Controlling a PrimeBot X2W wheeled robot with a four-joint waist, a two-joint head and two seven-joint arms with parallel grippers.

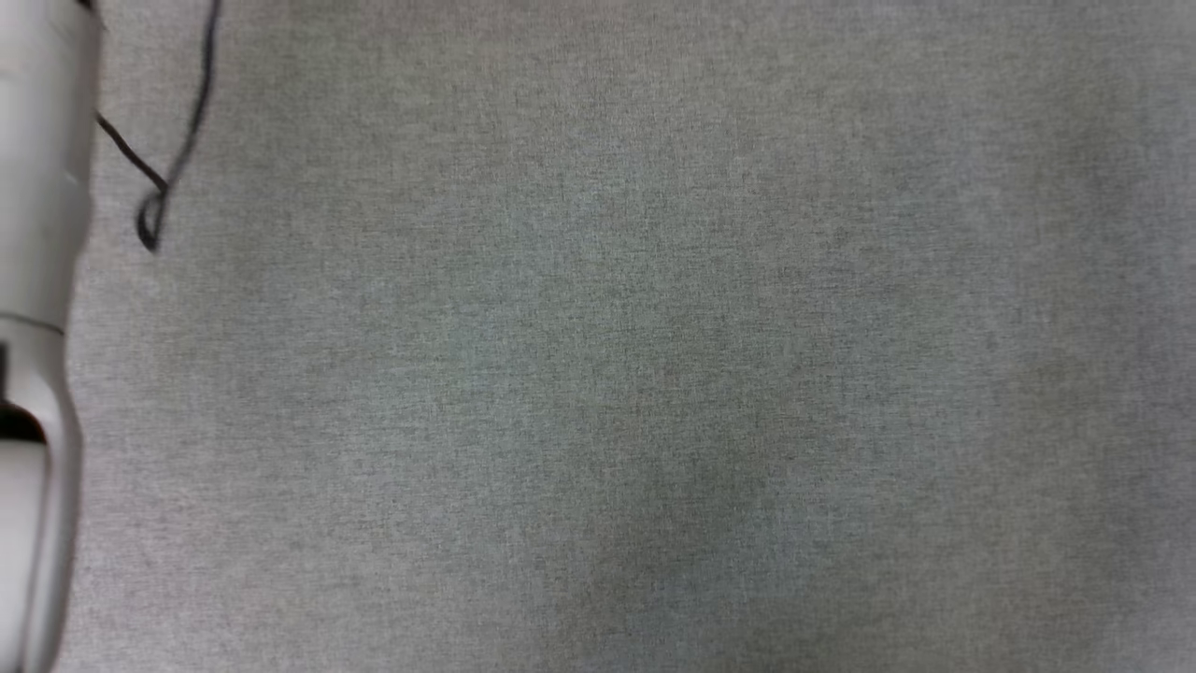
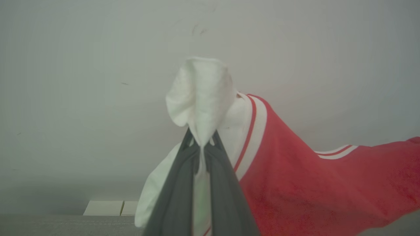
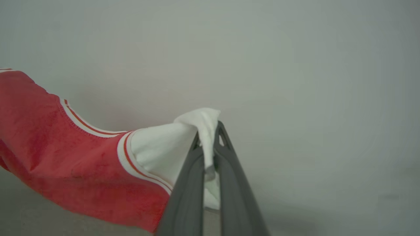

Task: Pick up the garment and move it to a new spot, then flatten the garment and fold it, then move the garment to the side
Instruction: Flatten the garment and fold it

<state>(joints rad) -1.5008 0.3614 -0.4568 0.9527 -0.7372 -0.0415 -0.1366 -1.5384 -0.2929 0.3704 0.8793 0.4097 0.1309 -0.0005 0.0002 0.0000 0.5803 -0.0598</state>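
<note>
Left gripper (image 2: 200, 139): fingers drawn narrow, pinching a white sleeve (image 2: 200, 95) of the garment (image 2: 311, 183); a bunch of white cloth pokes out past the tips
Right gripper (image 3: 209, 132): fingers likewise close together, clamped on the second sleeve (image 3: 157, 150); a small white fold sticks up beside the tips
Garment position: slung between the two grippers, held by both sleeves; red body runs off to the right in the left wrist view and to the left in the right wrist view
Stripe trim (image 2: 254, 131): red-white band at the sleeve seam, just beside the left fingers
Contact with surface below: cannot tell from either wrist view
Background: plain pale wall (image 2: 82, 82) behind the cloth
Head view: grey woven surface (image 1: 654, 374); pale forearm (image 1: 37, 280) along the left edge; thin black cable (image 1: 182, 140) looping just beside it
</note>
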